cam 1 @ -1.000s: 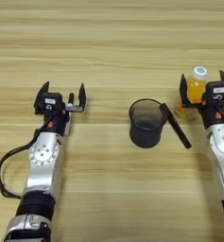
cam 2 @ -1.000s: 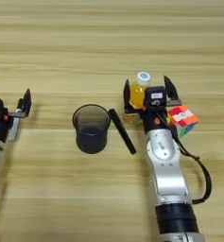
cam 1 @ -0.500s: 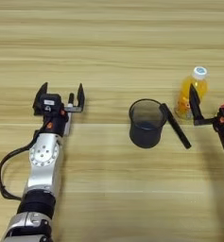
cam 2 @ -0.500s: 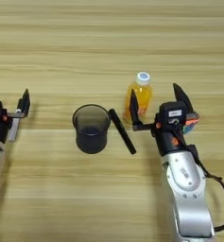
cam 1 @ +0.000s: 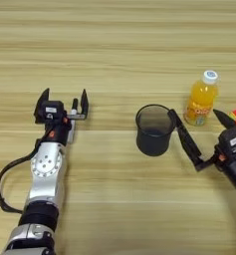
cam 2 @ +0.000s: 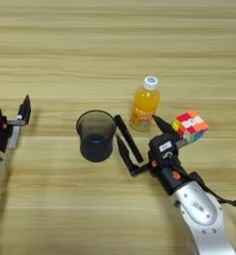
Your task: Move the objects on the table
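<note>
item 1, left arm: silver forearm rising from the bottom left of the table (cam 1: 114, 50), a black cable looping off its outer side. it runs almost straight up the picture, tilted slightly right. left gripper (cam 1: 62, 101) at its far end, two black fingers pointing away from the robot and standing wide apart, nothing between them. a white pen with a black cap lies right under it.

item 2, cup (cam 1: 154, 129): dark smoky translucent plastic, upright, mouth open to the camera, near the middle of the table.

item 3, marker pen (cam 2: 127, 141): slim and black, lying slantwise just right of the cup, its upper end close to the cup's rim, its lower end running down and right toward the right gripper.

item 4, orange-drink bottle (cam 2: 144, 106): small, white cap, upright, standing behind and right of the cup, just beyond the pen's upper end.

item 5, right arm: silver forearm entering from the bottom right corner, angled up and left. right gripper (cam 2: 149, 143) at its tip, spread wide: one black finger reaches left, its tip near the pen's upper part; the other points up toward the bottle's base. it grips nothing.

item 6, colour cube (cam 2: 190, 125): multicoloured puzzle cube, right of the bottle, just beside the right gripper's upper finger.
</note>
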### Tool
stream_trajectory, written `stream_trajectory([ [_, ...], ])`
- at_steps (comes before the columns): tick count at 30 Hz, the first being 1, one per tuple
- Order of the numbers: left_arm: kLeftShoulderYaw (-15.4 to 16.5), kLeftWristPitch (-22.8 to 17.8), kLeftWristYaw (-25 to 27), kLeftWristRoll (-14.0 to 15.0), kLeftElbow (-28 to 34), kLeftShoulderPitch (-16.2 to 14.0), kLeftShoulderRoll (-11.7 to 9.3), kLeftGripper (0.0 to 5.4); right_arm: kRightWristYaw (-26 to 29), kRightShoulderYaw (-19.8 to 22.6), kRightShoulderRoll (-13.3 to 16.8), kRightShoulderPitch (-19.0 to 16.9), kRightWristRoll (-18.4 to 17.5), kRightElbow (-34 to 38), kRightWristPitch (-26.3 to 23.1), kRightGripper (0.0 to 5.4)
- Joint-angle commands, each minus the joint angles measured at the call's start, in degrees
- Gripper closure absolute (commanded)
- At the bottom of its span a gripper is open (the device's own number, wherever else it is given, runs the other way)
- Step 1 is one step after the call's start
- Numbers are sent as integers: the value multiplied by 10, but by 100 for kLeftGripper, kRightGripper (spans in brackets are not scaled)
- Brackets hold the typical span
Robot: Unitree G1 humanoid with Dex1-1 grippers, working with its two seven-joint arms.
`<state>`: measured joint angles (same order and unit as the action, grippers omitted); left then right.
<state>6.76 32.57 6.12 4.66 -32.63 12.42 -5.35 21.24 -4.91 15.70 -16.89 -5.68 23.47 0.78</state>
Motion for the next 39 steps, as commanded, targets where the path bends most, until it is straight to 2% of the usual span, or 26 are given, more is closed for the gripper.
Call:
stream_trajectory([
  [1, 1, 6, -4, -5, 1, -9, 0, 0, -2, -25, 2, 8, 34, -34, 3, 4],
  [3, 0, 5, -5, -6, 5, -11, 0, 0, -7, -38, 0, 13, 55, -47, 7, 4],
  [5, -1, 5, -5, -6, 8, -13, 0, 0, -4, -46, -2, 13, 57, -51, 10, 4],
  [13, -3, 2, -8, -7, 11, -16, 1, 0, 5, -63, -4, 22, 57, -81, 9, 4],
  [19, -4, 0, -9, -8, 15, -18, 2, 0, 9, -80, -28, 40, 43, -110, 9, 4],
  [26, -6, -3, -12, -10, 24, -24, 5, 0, 9, -98, -51, 65, 44, -139, 10, 4],
  [39, -9, -4, -12, -8, 22, -24, 8, 0, -1, -96, -87, 134, 41, -227, 18, 4],
])
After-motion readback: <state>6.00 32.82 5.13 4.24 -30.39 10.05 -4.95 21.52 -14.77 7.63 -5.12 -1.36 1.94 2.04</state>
